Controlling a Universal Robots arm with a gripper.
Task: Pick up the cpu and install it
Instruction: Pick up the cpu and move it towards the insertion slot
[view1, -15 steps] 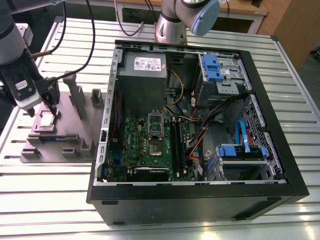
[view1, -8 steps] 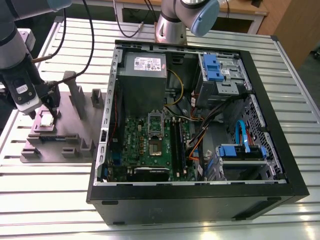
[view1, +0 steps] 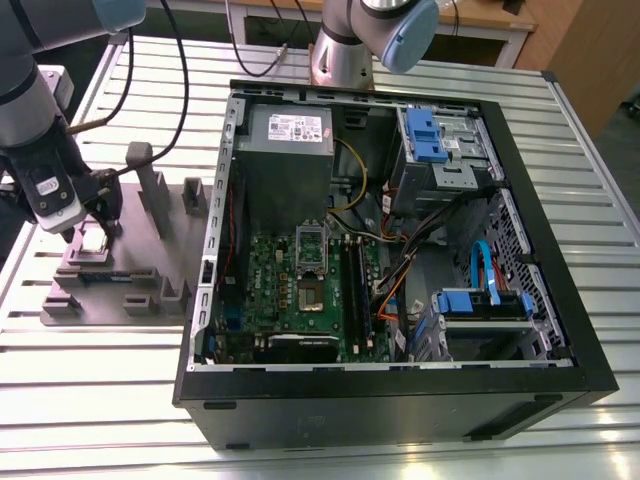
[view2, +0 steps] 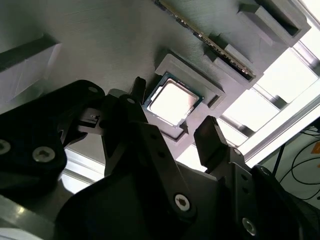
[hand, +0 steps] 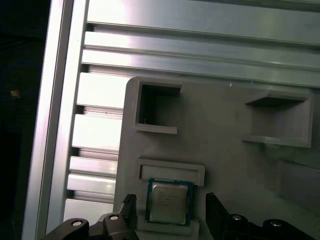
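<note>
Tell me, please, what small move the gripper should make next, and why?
Probably close the gripper gently on the cpu. In both wrist views it is open and straddles the cpu, one finger on each side, neither touching; the cpu lies flat in its grey holder.

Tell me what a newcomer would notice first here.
The open computer case dominates the middle of the exterior view, its green board bare. At that view's left, the gripper hangs over a grey fixture. In both wrist views the cpu lies in its pocket there between the open fingers.
</note>
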